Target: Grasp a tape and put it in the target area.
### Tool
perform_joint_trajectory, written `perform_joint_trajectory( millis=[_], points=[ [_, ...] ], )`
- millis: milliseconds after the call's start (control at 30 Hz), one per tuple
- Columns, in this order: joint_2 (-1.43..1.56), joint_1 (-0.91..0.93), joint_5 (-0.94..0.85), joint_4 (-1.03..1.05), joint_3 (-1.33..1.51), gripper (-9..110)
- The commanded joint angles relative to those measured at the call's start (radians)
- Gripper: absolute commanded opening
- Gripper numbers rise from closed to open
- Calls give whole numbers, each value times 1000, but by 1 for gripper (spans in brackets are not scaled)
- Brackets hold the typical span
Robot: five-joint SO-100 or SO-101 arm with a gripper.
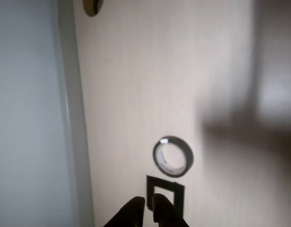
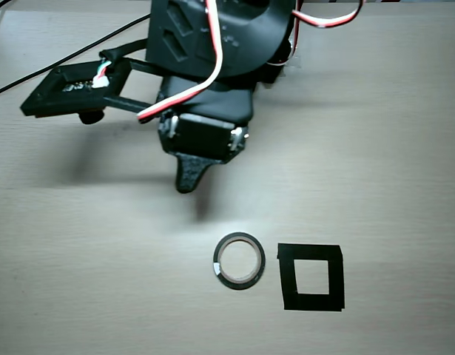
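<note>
The tape [image 2: 240,239], a thin dark ring with a pale core, lies flat on the tan table just left of the target area [image 2: 310,252], a hollow square of black strips. They are close but apart. My gripper [image 2: 189,177] hangs above the table, up and to the left of the tape, and holds nothing. In the wrist view the gripper [image 1: 148,207] enters from the bottom edge with its fingers together. There the tape [image 1: 187,157] lies just beyond the target area [image 1: 179,194], which sits right by my fingertips.
The arm's body and its red-white wires [image 2: 212,52] fill the top of the overhead view, with a black square mounted part [image 2: 72,89] at the upper left. In the wrist view the table's edge [image 1: 74,118] runs down the left, and a dark round thing [image 1: 92,5] shows at the top.
</note>
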Motion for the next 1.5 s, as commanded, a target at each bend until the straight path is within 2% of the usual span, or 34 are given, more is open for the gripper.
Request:
perform_joint_trajectory(
  millis=[0, 167, 367, 567, 967, 1467],
  points=[
    [23, 15, -17, -17, -2, 0],
    [11, 0, -12, -20, 14, 1],
    [-107, -106, -3, 91, 18, 7],
    [-216, -201, -114, 91, 44, 11],
    [-298, -270, -213, -150, 247, 10],
    [-606, -313, -253, -380, 218, 10]
  ],
)
